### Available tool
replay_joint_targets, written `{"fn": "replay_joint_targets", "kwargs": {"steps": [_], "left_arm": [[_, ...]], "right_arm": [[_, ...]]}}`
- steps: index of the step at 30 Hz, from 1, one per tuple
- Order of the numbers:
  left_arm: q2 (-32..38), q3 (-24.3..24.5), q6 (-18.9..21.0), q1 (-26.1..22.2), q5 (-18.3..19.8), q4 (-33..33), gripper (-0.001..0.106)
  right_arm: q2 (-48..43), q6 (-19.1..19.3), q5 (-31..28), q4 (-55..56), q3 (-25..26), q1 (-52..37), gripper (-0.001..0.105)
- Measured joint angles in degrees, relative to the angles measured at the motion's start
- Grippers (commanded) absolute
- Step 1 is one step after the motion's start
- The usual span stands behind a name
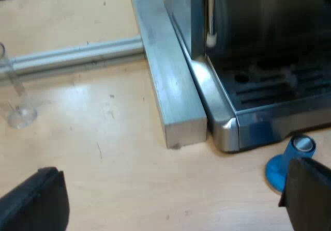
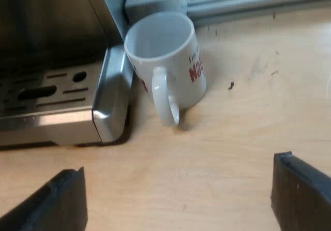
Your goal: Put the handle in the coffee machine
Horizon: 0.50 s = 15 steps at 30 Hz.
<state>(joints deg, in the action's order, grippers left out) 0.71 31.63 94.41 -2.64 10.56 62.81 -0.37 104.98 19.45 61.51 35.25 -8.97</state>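
Mug (image 2: 165,60) beside machine (image 2: 57,120) tray corner; tamper (image 1: 284,165) near machine front; glass (image 1: 21,116) well apart.

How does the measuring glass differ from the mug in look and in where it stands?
The measuring glass is clear and narrow, on a round foot; the mug is white, wide and opaque, with red lettering and a side handle. The measuring glass stands near a metal rail, apart from the espresso machine; the mug stands right at its drip tray's corner. Both stand upright on the wooden table.
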Motion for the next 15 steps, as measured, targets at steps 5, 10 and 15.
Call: {"fn": "replay_joint_targets", "kwargs": {"steps": [5, 10, 15], "left_arm": [[0.0, -0.5, 0.0, 0.0, 0.0, -0.2, 0.085], [0.0, -0.5, 0.0, 0.0, 0.0, -0.2, 0.085], [0.0, -0.5, 0.0, 0.0, 0.0, -0.2, 0.085]], "right_arm": [[0.0, 0.0, -0.2, 0.0, -1.9, 0.0, 0.074], [0.0, 0.2, -1.2, 0.0, -3.8, 0.0, 0.074], [0.0, 0.2, -1.2, 0.3, -4.4, 0.0, 0.074]]}}
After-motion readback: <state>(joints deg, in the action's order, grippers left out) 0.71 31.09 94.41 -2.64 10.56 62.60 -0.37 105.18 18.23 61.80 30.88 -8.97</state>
